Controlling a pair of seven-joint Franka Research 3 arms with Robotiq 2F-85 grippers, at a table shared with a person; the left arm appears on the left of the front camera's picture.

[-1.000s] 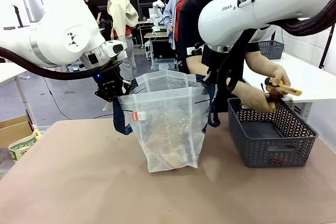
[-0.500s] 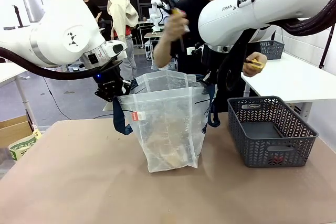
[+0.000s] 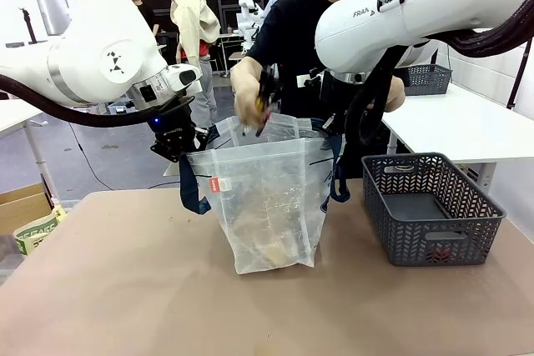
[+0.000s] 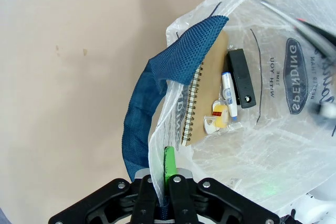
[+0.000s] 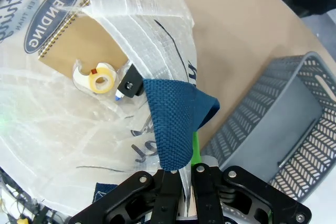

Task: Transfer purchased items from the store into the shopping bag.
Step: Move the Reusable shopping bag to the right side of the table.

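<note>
Translucent shopping bag [image 3: 267, 198], left tool [image 4: 163, 171] clamped on its rim, right tool [image 5: 187, 153] pinched shut on the opposite rim

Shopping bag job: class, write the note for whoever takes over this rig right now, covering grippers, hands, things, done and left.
Left gripper: shut on the shopping bag at its rim, by one blue strap.
Right gripper: shut on the opposite rim; the bag stands open on the table.
Person's hand: over the bag's mouth, holding dark items.
Done: notebook, tape roll and a black item lie in the bag; the grey basket looks empty.
Left: hold the mouth open for the drop; whether the other hand holds more, cannot tell.
</note>
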